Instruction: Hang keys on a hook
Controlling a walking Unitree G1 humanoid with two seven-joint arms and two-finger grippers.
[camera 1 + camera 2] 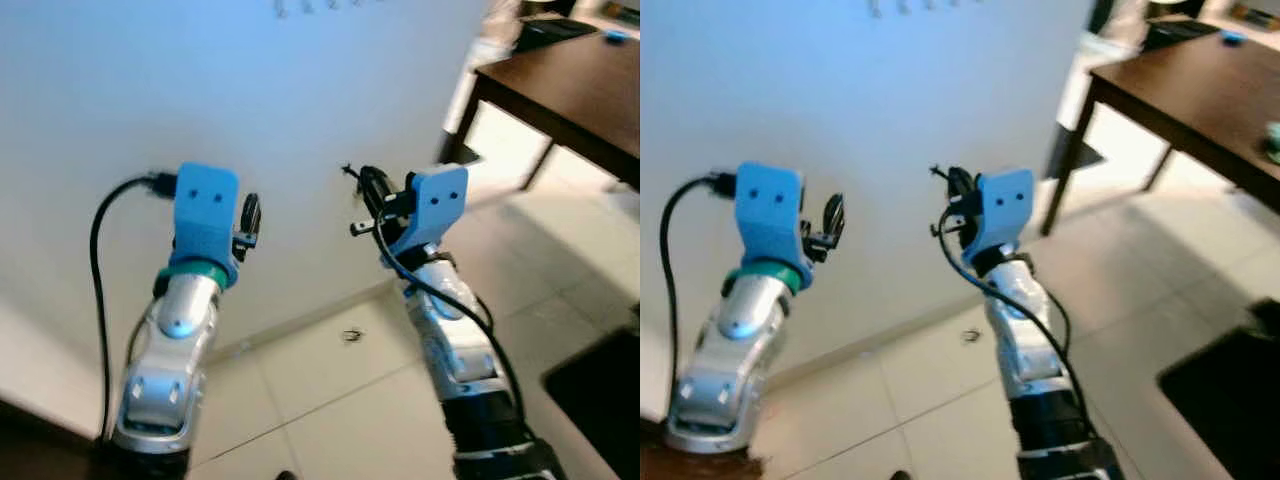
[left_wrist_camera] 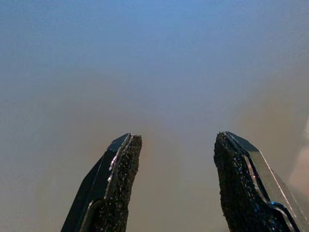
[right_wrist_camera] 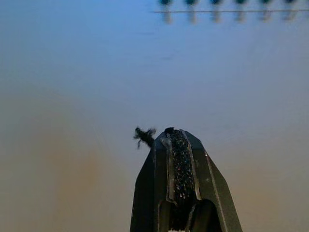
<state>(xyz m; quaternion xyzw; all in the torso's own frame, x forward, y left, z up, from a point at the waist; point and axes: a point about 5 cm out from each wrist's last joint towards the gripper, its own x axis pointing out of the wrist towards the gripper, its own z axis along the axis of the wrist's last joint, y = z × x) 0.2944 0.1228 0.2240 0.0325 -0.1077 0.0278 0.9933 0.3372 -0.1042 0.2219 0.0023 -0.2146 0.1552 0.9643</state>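
Right pincer (image 3: 178, 145) is clenched, a dark frayed bit (image 3: 143, 136) poking out beside its tip; whether that belongs to the keys is unclear. Hooks (image 3: 227, 4) line the white wall (image 1: 250, 90) above. Left pincer (image 2: 174, 183) is released, raised toward the wall. A small object (image 1: 352, 335) lies on the floor (image 1: 330, 390).

Cool, bluish daylight washes the wall (image 1: 300, 100); bright glare on the far right floor (image 1: 560, 200). Everything looks soft, slightly blurred.
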